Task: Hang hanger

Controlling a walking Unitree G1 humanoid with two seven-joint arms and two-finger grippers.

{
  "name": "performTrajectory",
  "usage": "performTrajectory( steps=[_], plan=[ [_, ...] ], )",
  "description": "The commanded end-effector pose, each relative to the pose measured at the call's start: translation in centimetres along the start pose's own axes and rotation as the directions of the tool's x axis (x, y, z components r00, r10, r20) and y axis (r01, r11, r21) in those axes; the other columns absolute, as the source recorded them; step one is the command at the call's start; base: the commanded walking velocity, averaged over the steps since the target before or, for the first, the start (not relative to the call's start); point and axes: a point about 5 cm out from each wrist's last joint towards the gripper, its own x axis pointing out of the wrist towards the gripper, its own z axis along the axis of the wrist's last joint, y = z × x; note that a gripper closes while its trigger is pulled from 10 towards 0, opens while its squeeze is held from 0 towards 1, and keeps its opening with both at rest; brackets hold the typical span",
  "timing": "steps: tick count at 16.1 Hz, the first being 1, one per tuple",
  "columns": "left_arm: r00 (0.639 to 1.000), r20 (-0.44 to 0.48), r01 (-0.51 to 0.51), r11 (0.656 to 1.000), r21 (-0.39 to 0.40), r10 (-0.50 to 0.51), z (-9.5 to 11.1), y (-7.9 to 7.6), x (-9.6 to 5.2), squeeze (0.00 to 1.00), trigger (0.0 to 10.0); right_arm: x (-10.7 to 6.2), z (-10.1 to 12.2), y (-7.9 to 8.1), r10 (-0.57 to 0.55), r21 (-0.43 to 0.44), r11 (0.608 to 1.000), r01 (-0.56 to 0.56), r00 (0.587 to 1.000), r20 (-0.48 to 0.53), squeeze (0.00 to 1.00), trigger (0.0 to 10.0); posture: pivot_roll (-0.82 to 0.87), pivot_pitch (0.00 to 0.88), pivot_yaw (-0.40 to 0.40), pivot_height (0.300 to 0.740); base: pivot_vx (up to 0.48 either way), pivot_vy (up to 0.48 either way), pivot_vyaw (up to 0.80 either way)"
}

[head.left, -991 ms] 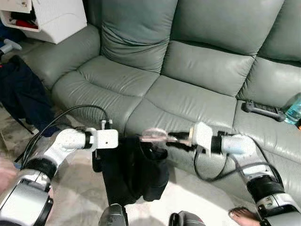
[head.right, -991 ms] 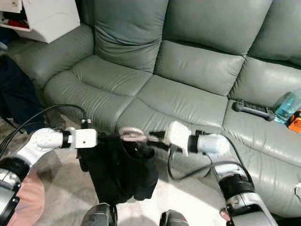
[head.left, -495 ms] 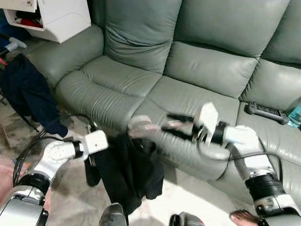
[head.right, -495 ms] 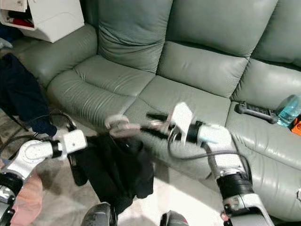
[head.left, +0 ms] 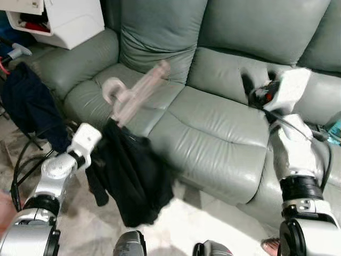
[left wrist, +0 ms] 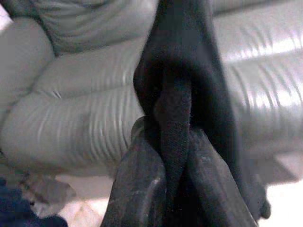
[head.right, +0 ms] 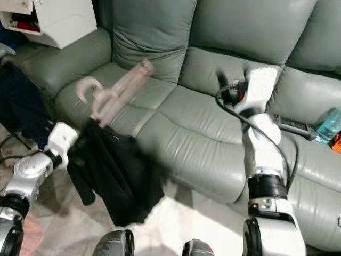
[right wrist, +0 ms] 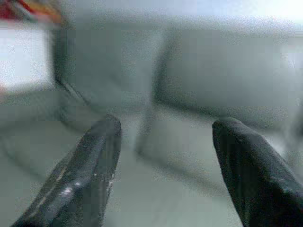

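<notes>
Left eye view: the pale pink hanger (head.left: 133, 96) is tilted over the grey-green leather sofa (head.left: 213, 133), its hook toward the sofa's left arm and its bar blurred with motion. A black garment (head.left: 130, 176) hangs from it down past the front of the seat cushion to the pale floor (head.left: 213, 218). The left gripper (head.left: 101, 146) sits at the garment's upper edge, just below the hanger. The right gripper (head.left: 250, 88) is raised well apart from the hanger, in front of the sofa backrest. A dark blue garment (head.left: 26, 106) hangs at the far left, below a white cabinet (head.left: 64, 21).

Right eye view: the same scene; a black remote control (head.right: 290, 125) and a clear water bottle (head.right: 327, 122) lie on the right seat cushion.

Left wrist view: the two black fingers (left wrist: 137, 189) are closed tight on a fold of the black garment (the cloth bunches between them), with the sofa seat behind.

Right wrist view: the right fingers (right wrist: 90, 165) stand wide apart and hold nothing; the blurred sofa lies beyond them.
</notes>
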Motion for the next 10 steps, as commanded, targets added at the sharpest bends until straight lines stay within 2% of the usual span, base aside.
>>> performTrajectory(
  steps=[1, 2, 3, 4, 5, 6, 7, 8, 9, 10],
  plan=[
    [0.995, 0.099, -0.035, 0.999, 0.008, 0.034, 2.5, 1.1, 0.5, 0.00, 0.0, -0.2, -1.1, -0.2, -0.048, 0.040, 0.998, 0.050, 0.997, -0.060, 0.00, 10.0, -0.03, 0.068, 0.052, 0.740, 0.000, 0.000, 0.00],
    [0.984, 0.176, 0.016, 0.999, 0.039, -0.023, 4.3, 0.5, 1.0, 0.00, 0.0, -0.5, -3.3, 0.2, -0.049, 0.139, 0.988, 0.071, 0.986, -0.161, 0.00, 10.0, -0.03, 0.071, 0.048, 0.740, 0.000, 0.000, 0.00],
    [0.972, 0.222, 0.055, 0.996, 0.076, -0.071, 5.5, 0.0, 1.2, 0.00, 0.0, -0.7, -4.6, 0.4, -0.057, 0.168, 0.981, 0.096, 0.972, -0.227, 0.58, 10.0, -0.03, 0.073, 0.044, 0.740, 0.000, 0.000, 0.00],
    [0.958, 0.258, 0.101, 0.990, 0.102, -0.124, 6.5, -0.6, 1.3, 0.00, 0.0, -0.7, -4.7, 1.1, 0.008, 0.152, 0.988, 0.025, 0.977, -0.215, 1.00, 10.0, -0.02, 0.074, 0.044, 0.740, 0.000, 0.000, 0.00],
    [0.938, 0.289, 0.154, 0.977, 0.150, -0.192, 7.4, -1.3, 1.2, 0.00, 0.0, -0.7, -5.0, 1.8, 0.057, 0.148, 0.989, -0.024, 0.973, -0.223, 1.00, 10.0, -0.02, 0.074, 0.044, 0.740, 0.000, 0.000, 0.00],
    [0.906, 0.306, 0.230, 0.947, 0.226, -0.293, 8.7, -2.3, 1.1, 0.00, 0.0, -0.5, -5.1, 3.1, 0.128, 0.168, 0.982, -0.089, 0.963, -0.238, 1.00, 10.0, -0.02, 0.075, 0.041, 0.740, 0.000, 0.000, 0.00],
    [0.899, 0.306, 0.244, 0.939, 0.243, -0.313, 8.9, -2.5, 1.1, 0.00, 0.0, -0.4, -5.1, 3.4, 0.159, 0.193, 0.974, -0.114, 0.958, -0.238, 1.00, 10.0, -0.02, 0.076, 0.040, 0.740, 0.000, 0.000, 0.00],
    [0.879, 0.311, 0.283, 0.920, 0.270, -0.362, 9.7, -2.9, 1.0, 0.00, 0.0, -0.2, -4.9, 4.5, 0.245, 0.250, 0.950, -0.188, 0.943, -0.225, 1.00, 10.0, -0.02, 0.076, 0.038, 0.740, 0.000, 0.000, 0.00],
    [0.858, 0.316, 0.318, 0.902, 0.293, -0.405, 10.4, -3.2, 0.9, 0.00, 0.0, -0.2, -4.6, 5.4, 0.335, 0.263, 0.924, -0.279, 0.921, -0.201, 0.29, 10.0, -0.02, 0.077, 0.037, 0.740, 0.000, 0.000, 0.00],
    [0.836, 0.306, 0.355, 0.875, 0.330, -0.455, 11.0, -3.6, 0.7, 0.00, 0.0, -0.2, -4.0, 6.2, 0.423, 0.275, 0.887, -0.371, 0.892, -0.160, 0.00, 10.0, -0.02, 0.077, 0.037, 0.740, 0.000, 0.000, 0.00]
  ],
)
